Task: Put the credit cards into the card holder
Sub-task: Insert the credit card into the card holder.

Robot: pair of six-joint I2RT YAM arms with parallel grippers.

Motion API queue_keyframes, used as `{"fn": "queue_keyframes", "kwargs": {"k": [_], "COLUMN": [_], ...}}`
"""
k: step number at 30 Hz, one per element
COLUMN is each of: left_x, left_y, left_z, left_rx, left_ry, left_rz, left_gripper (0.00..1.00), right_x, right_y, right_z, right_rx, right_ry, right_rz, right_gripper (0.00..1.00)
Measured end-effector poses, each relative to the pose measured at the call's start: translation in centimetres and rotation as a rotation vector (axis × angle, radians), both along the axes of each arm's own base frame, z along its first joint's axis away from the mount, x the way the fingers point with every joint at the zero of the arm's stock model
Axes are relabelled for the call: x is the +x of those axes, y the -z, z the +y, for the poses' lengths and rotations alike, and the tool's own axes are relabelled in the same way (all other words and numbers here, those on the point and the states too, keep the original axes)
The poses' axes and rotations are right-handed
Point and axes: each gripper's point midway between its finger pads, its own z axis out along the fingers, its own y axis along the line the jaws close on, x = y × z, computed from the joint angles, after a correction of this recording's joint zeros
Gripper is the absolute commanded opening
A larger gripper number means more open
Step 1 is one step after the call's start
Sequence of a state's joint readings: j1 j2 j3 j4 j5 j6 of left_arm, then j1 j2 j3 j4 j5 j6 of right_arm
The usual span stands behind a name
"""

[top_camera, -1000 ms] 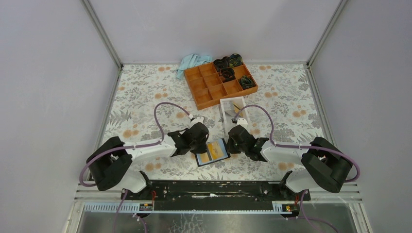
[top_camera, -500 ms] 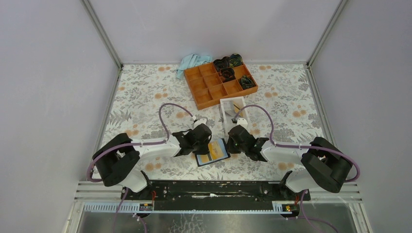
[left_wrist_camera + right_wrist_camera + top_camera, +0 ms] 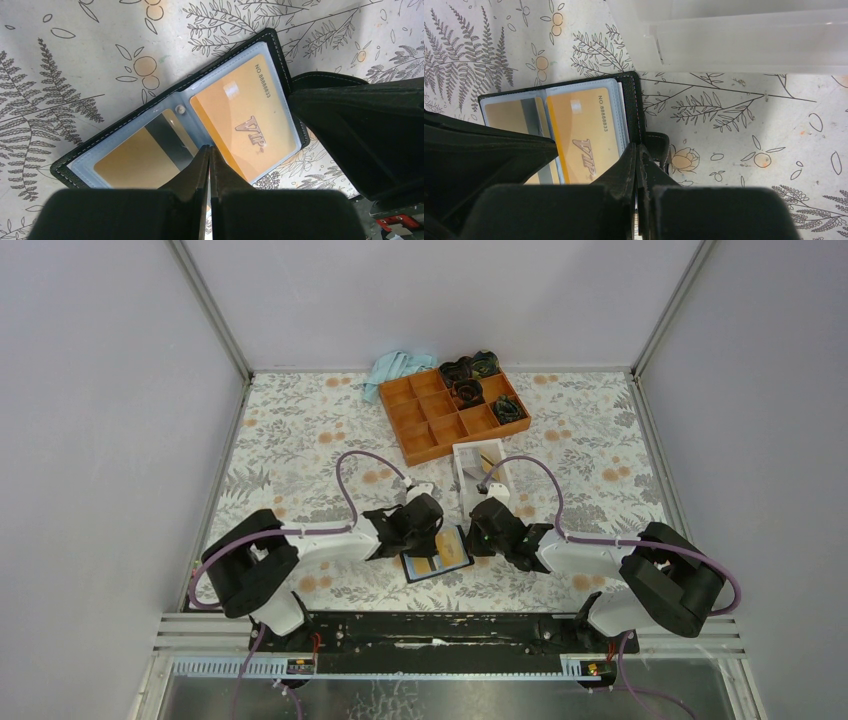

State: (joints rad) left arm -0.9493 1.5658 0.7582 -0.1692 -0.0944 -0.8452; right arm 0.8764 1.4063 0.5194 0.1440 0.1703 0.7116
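Observation:
The black card holder [image 3: 445,562] lies open on the floral table between my grippers, light-blue lining up. One yellow-orange credit card marked VIP [image 3: 245,125] sits in its right sleeve. A second card with a dark stripe [image 3: 132,162] sits in the left sleeve. My left gripper [image 3: 209,148] is shut, its tips over the holder's middle fold. My right gripper [image 3: 637,146] is shut on the holder's right edge, next to the snap tab [image 3: 659,147]. In the top view the left gripper [image 3: 430,536] and the right gripper [image 3: 473,540] flank the holder.
A white open-topped box [image 3: 466,478] stands just behind the holder and fills the top of the right wrist view [image 3: 734,45]. An orange compartment tray [image 3: 405,412] with dark items lies further back. A light-blue cloth [image 3: 395,367] lies at the back edge.
My left arm has moved right, bringing its shut gripper over the card holder. The right arm and the holder have not moved.

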Motion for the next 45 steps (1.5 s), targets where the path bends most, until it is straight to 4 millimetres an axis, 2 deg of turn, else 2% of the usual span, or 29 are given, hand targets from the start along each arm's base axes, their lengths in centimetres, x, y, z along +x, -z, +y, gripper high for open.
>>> {"fn": "queue_keyframes", "kwargs": {"k": [18, 23, 25, 30, 33, 37, 45], "left_x": [0.3, 0.4, 0.5, 0.4, -0.2, -1.4, -3.1], "left_y": [-0.1, -2.0, -3.1, -4.7, -4.4, -2.7, -0.9], "left_z": [-0.6, -0.6, -0.4, 0.3, 1.1, 2.2, 3.1], "left_rx": [0.005, -0.032, -0.054, -0.083, -0.075, -0.040, -0.006], "left_ry": [0.006, -0.001, -0.010, -0.032, -0.040, -0.048, -0.044], "left_rz": [0.000, -0.035, -0.060, -0.094, -0.088, -0.058, -0.020], "left_gripper": [0.06, 0.07, 0.08, 0.10, 0.10, 0.10, 0.10], "right_x": [0.0, 0.0, 0.0, -0.1, -0.2, -0.2, -0.4], "right_y": [0.0, -0.1, -0.1, -0.2, -0.3, -0.3, -0.3], "right_z": [-0.1, -0.1, -0.5, -1.1, -1.4, -1.7, -2.0], "right_rx": [-0.002, -0.002, -0.015, -0.038, -0.047, -0.058, -0.072], "right_ry": [0.002, 0.004, 0.011, 0.016, 0.018, 0.018, 0.014], "right_rz": [-0.001, -0.003, -0.005, -0.009, -0.013, -0.015, -0.014], "right_gripper": [0.00, 0.07, 0.16, 0.24, 0.25, 0.25, 0.26]}}
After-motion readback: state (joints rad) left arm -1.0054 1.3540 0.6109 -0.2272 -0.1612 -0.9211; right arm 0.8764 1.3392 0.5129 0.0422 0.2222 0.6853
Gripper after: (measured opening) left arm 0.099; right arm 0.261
